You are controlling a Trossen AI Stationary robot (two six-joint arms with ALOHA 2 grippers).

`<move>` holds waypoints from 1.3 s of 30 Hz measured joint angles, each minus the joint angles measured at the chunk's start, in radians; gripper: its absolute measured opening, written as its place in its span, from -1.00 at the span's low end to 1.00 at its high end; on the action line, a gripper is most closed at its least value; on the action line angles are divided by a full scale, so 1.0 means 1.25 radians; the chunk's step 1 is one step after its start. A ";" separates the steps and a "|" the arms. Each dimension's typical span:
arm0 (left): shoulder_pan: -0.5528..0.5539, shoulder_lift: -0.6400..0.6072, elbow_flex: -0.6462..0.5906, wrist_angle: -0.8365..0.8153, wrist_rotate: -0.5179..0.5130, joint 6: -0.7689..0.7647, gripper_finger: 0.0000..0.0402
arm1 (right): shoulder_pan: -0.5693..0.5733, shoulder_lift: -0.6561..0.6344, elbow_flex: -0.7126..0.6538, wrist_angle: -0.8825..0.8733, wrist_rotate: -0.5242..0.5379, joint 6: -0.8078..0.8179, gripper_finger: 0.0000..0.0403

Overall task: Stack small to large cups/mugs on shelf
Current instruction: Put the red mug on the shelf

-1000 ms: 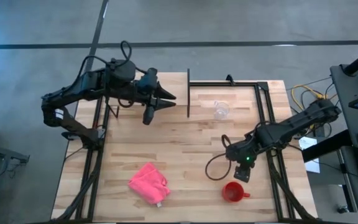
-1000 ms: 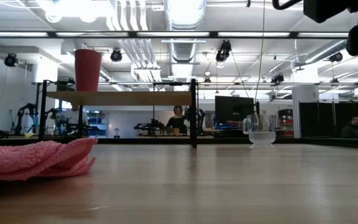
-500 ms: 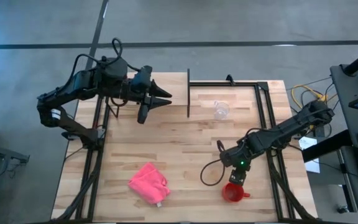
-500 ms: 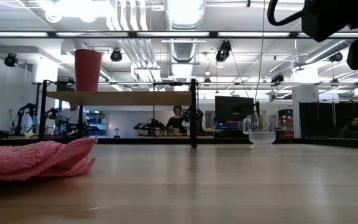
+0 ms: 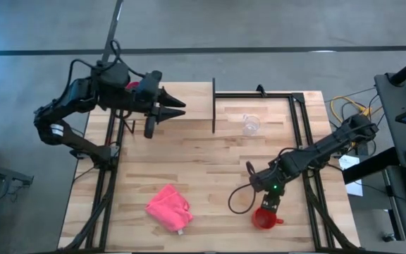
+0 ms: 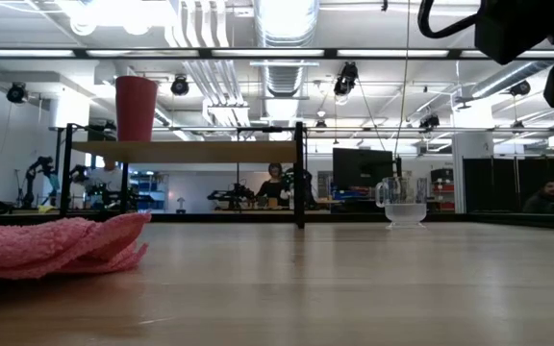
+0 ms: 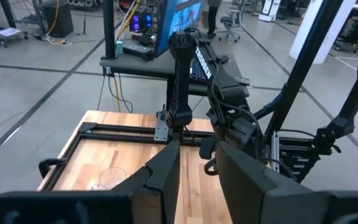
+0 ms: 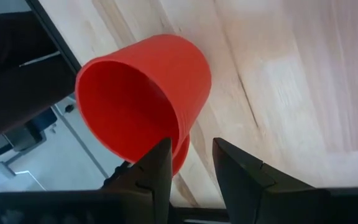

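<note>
High view showed you the crumpled pink cloth (image 5: pixel 168 207) at seven o'clock on the pale wooden tabletop (image 5: pixel 203 166), well apart from the squat red handled mug (image 5: pixel 263 219) at five o'clock. Your right gripper (image 5: pixel 268 210), fingers parted a little around the mug's rim, had dropped onto it since a second ago. Your left gripper (image 5: pixel 166 111), open and empty, had drawn back toward ten o'clock. The small clear plastic cup (image 5: pixel 251 124) sat at one o'clock. Low view showed the tall pink-red tumbler (image 6: pixel 136 109) upright on the raised plank shelf (image 6: pixel 186 151), workshop behind.

pink cloth (image 5: pixel 168 207) on wooden tabletop (image 5: pixel 210 169)
</note>
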 joint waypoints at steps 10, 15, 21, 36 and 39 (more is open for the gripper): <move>0.000 -0.005 -0.002 -0.001 0.000 0.000 -0.55 | 0.026 0.000 0.000 0.030 0.015 0.072 -0.45; 0.000 -0.005 0.000 0.000 0.000 0.000 -0.55 | 0.037 0.000 0.000 0.035 0.089 0.083 -0.45; 0.000 -0.017 0.010 0.034 -0.001 0.000 -0.55 | 0.038 0.000 -0.003 0.043 0.103 0.097 -0.45; 0.000 -0.066 0.013 0.071 -0.001 0.001 -0.55 | 0.048 0.133 0.002 0.043 0.050 0.010 -0.45; 0.000 -0.068 0.013 0.071 -0.001 0.001 -0.55 | 0.048 0.146 0.010 0.043 0.049 0.009 -0.47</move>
